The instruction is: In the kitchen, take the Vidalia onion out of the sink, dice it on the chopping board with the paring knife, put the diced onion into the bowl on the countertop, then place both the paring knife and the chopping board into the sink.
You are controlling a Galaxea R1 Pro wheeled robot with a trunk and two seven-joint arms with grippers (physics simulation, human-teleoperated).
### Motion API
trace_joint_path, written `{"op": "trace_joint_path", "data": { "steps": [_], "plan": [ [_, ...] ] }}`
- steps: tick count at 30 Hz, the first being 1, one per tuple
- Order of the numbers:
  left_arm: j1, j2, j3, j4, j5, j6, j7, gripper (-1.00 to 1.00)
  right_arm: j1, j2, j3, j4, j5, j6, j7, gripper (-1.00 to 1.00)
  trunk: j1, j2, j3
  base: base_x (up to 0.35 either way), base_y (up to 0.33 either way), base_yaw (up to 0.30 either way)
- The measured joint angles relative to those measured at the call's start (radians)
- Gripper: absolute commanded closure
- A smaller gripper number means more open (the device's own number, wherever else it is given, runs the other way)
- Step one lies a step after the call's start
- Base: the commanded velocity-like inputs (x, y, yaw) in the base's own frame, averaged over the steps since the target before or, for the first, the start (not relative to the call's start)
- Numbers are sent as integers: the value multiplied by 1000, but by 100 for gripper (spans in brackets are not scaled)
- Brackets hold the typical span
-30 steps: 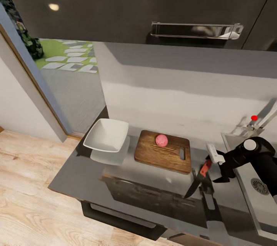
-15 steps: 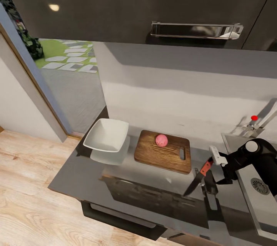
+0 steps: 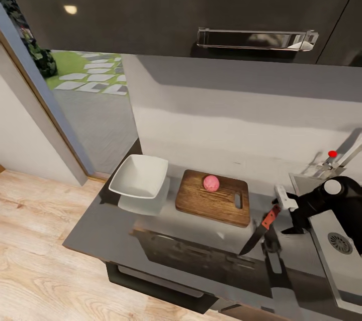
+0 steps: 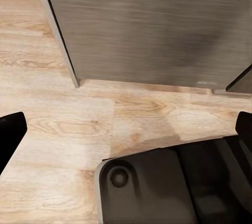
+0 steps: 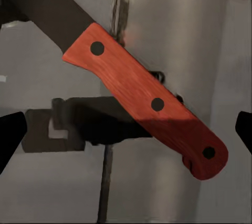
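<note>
The pinkish Vidalia onion [image 3: 211,183] sits whole on the brown chopping board [image 3: 213,199], near the board's far edge. Left of the board stands the white bowl [image 3: 139,176] on the grey countertop [image 3: 100,230]. The paring knife [image 3: 259,231] lies on the countertop between board and sink [image 3: 326,228], blade pointing toward the front edge. My right gripper [image 3: 282,214] hovers over its red handle [image 5: 144,98], open, with both fingertips [image 5: 10,134] wide of the handle. My left gripper [image 4: 126,129] is open and low, facing the wooden floor.
A chrome tap with a red knob [image 3: 332,153] stands behind the sink. Dark upper cabinets with a steel handle [image 3: 256,39] hang above the counter. An open doorway [image 3: 85,95] lies left. My base [image 4: 173,187] sits on the floor before a grey cabinet front [image 4: 157,24].
My right gripper has drifted slightly right, toward the sink, staying over the knife handle. The knife, board, onion and bowl stay put.
</note>
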Motion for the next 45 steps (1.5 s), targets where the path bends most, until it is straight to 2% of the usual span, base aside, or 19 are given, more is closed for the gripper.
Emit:
{"op": "trace_joint_path", "data": {
  "steps": [3, 5, 8, 14, 22, 45],
  "plan": [
    [0, 0, -1, 1, 0, 0, 0, -100, 0, 0, -18, -44, -5, 8, 5, -100, 0, 0, 0, 0, 0, 0],
    [0, 0, -1, 1, 0, 0, 0, -100, 0, 0, -23, -71, -22, 18, 10, -100, 0, 0, 0, 0, 0, 0],
    [0, 0, -1, 1, 0, 0, 0, -100, 0, 0, -26, -90, -42, 25, 10, -100, 0, 0, 0, 0, 0, 0],
    [0, 0, -2, 1, 0, 0, 0, -100, 0, -1, -28, -94, -53, 28, 9, -100, 0, 0, 0, 0, 0, 0],
    [0, 0, -2, 1, 0, 0, 0, -100, 0, 3, -28, -87, -55, 27, 2, -100, 0, 0, -4, 0, 0, 0],
    [0, 0, -4, 0, 0, 0, 0, -100, 0, 7, -23, -68, -46, 22, -9, -100, 0, 0, -40, 0, 0, 0]
  ]
}}
